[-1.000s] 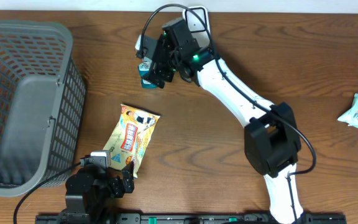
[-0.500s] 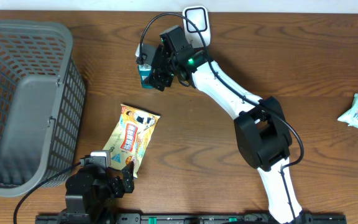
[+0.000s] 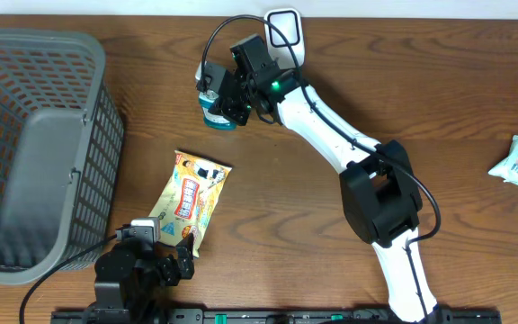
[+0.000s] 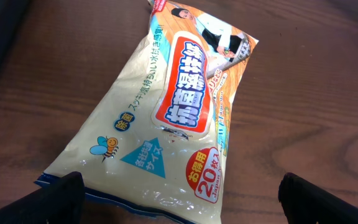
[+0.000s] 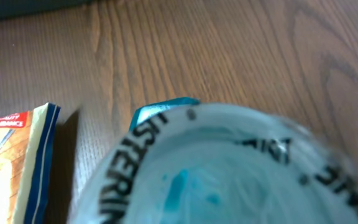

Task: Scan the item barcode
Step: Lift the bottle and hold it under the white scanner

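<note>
The step in hand was the grasp of the item that should be scanned. The right gripper (image 3: 223,97) stood low over the Listerine bottle (image 3: 213,117), which was at the far side of the table (image 3: 277,225), near the white scanner (image 3: 285,31), as I take that device with the black cable to be. In the overhead view the dark fingers were on both sides of the bottle, but I could not tell whether they pressed on it or left a gap. In the right wrist view the bottle filled much of the lower half of the picture, blurred and very close to the lens, and no finger showed there. The bottle looked tilted, and I could not say if it rested on the wood. The left gripper (image 4: 182,204) was spread wide and held nothing, and the yellow wipes packet (image 4: 179,112) lay flat on the table in front of it, near the grey basket (image 3: 106,135). In my judgement the task was at an early stage, with no barcode presented yet. The next move would call for a firm grip, then a lift and a turn of the wrist, so that the barcode, which I could not find in these views, faces the scanner. The smooth round body may slip between the fingers.
</note>
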Motion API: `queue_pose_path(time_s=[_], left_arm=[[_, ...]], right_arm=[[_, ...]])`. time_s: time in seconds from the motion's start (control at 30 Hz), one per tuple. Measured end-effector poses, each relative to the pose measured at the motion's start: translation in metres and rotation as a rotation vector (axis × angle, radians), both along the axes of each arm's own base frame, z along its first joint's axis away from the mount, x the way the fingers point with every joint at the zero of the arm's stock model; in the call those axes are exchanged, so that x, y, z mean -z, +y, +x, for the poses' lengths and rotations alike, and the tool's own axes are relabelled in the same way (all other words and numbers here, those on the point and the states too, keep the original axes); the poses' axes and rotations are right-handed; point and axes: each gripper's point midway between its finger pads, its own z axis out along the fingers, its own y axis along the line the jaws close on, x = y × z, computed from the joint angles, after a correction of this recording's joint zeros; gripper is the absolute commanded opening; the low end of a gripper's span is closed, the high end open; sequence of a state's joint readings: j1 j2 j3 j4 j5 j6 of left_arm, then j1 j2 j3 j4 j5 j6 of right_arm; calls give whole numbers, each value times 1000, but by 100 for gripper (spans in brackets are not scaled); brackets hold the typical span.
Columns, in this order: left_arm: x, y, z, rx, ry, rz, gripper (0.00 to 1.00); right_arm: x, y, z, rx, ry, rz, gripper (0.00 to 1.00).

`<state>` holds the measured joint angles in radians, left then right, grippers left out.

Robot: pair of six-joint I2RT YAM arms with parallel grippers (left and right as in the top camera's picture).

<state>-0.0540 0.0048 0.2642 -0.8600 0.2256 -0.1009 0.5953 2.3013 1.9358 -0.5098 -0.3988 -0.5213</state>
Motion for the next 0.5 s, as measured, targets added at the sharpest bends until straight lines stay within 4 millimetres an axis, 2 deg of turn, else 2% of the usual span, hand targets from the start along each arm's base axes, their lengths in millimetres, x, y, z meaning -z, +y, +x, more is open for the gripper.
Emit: queue_pose_path(time_s=[0.13,0.3,0.5], left_arm=[[0,0,0,0,0,0,99],[0,0,0,0,0,0,99],[0,0,0,0,0,0,99]], right_arm=[[-7,-1,-2,8,24,-4,9],[-25,-1,-3,11,44,-12,1],[-49,-9,0,73,49,-52,1]])
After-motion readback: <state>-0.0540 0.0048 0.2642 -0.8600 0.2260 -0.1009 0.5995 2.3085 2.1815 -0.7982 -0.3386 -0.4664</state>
